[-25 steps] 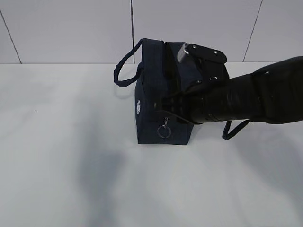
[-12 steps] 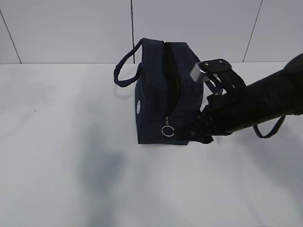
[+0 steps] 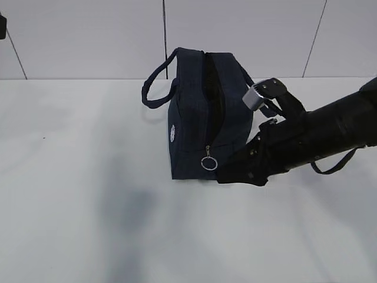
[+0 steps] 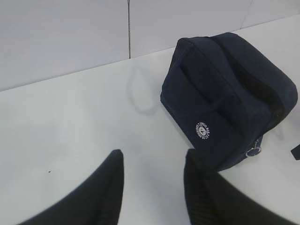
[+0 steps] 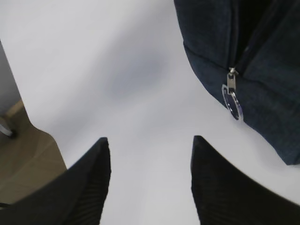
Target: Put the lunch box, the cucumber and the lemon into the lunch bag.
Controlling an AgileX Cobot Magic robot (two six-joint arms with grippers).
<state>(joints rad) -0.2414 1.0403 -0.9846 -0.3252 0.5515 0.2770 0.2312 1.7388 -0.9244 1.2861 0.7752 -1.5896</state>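
Observation:
The dark navy lunch bag (image 3: pixel 203 115) stands on the white table with its top zipper open along a dark gap. Its silver ring pull (image 3: pixel 208 163) hangs at the front end. My right gripper (image 3: pixel 225 173) is low at the bag's front right corner, just right of the ring. In the right wrist view the gripper (image 5: pixel 150 140) is open and empty over bare table, with the ring pull (image 5: pixel 233 103) ahead to the right. My left gripper (image 4: pixel 152 157) is open and empty, well short of the bag (image 4: pixel 229 93). The lunch box, cucumber and lemon are out of view.
The bag's left handle (image 3: pixel 154 82) loops out to the left and the right handle (image 3: pixel 333 165) lies behind my right arm. A tiled wall (image 3: pixel 88 35) stands behind the table. The table edge and floor (image 5: pixel 28 154) show at the right wrist view's lower left.
My right arm has pulled back from over the bag's top to the right, then dropped lower beside the bag's front corner. The bag's right handle has shifted with it.

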